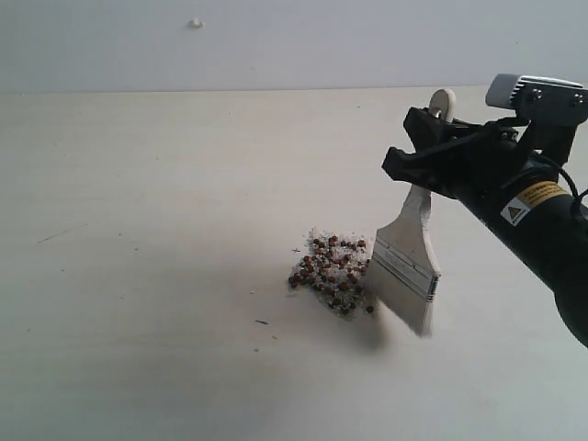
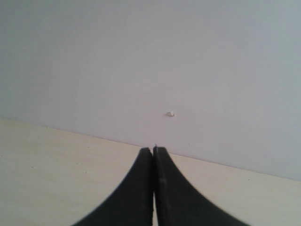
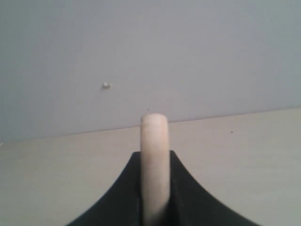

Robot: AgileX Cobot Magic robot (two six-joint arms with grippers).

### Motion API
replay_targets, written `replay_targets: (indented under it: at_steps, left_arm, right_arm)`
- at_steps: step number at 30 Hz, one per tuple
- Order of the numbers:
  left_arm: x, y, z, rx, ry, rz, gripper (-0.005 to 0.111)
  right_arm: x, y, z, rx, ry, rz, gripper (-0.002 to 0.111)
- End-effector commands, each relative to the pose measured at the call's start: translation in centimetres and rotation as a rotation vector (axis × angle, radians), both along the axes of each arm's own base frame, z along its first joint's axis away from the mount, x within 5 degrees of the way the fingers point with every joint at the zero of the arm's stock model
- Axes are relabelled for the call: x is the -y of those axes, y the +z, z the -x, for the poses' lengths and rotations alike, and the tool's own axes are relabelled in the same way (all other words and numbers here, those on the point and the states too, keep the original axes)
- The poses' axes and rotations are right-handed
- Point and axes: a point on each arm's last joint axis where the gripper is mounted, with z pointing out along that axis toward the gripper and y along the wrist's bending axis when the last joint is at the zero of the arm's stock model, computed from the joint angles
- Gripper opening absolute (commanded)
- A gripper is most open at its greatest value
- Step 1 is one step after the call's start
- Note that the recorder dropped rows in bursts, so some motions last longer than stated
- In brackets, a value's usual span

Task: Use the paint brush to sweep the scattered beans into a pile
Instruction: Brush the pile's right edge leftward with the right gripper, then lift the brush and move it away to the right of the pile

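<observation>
Right end effector (image 1: 411, 147) is clamped narrow on the upper handle of the paint brush (image 1: 408, 263). The right wrist view confirms it: the pale wood sits between the two black fingers, and the rounded handle end pokes out past them. The brush hangs ferrule-down and tilted, with its broad face turned left toward the beans (image 1: 333, 274) and the bristles at the right, near edge of the cluster. The bristle tips are blurred, so I can't tell if they touch the tabletop (image 1: 138, 276) or sit just above it. The beans lie right of centre, mid-depth, bunched into one compact patch mixed with whitish grains. A few loose ones sit at the left and near-right edges, and there's fine pale scatter on the far side. My read: the sweep is mostly done and a pile exists. What's left is tucking in the fringe, mainly the near-right stragglers by the bristles and the left-edge ones, then lifting clear. Left end effector (image 2: 153, 162) has its fingers pressed together and holds nothing. It is out of the exterior view and points at the far wall (image 2: 141, 56), so it plays no part here.
</observation>
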Motion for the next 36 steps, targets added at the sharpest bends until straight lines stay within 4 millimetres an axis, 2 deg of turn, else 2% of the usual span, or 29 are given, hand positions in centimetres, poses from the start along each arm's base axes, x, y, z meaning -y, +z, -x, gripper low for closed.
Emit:
replay_targets:
  at_steps: [1, 11, 13, 17, 22, 28, 32, 36]
  left_arm:
    - [0.0, -0.1, 0.0, 0.003, -0.001, 0.005, 0.0]
    - [0.0, -0.1, 0.0, 0.003, -0.001, 0.005, 0.0]
    - [0.0, -0.1, 0.0, 0.003, -0.001, 0.005, 0.0]
    - [0.0, -0.1, 0.0, 0.003, -0.001, 0.005, 0.0]
    - [0.0, -0.1, 0.0, 0.003, -0.001, 0.005, 0.0]
    - [0.0, -0.1, 0.0, 0.003, -0.001, 0.005, 0.0]
    - [0.0, -0.1, 0.0, 0.003, -0.001, 0.005, 0.0]
    - [0.0, -0.1, 0.0, 0.003, -0.001, 0.005, 0.0]
  right_arm:
    - [-0.2, 0.6, 0.0, 0.075, 0.02, 0.021, 0.0]
    - [0.1, 0.7, -0.2, 0.086, -0.023, 0.024, 0.0]
    - [-0.1, 1.3, -0.3, 0.075, -0.009, -0.071, 0.0]
    - [-0.3, 2.6, -0.1, 0.125, 0.02, -0.077, 0.0]
    - [0.2, 3.8, 0.0, 0.202, -0.03, 0.002, 0.0]
    - [1.5, 3.4, -0.5, 0.208, -0.182, 0.12, 0.0]
    - [1.1, 3.2, -1.3, 0.235, -0.178, 0.23, 0.0]
    - [0.6, 2.3, -2.2, 0.222, -0.168, 0.253, 0.0]
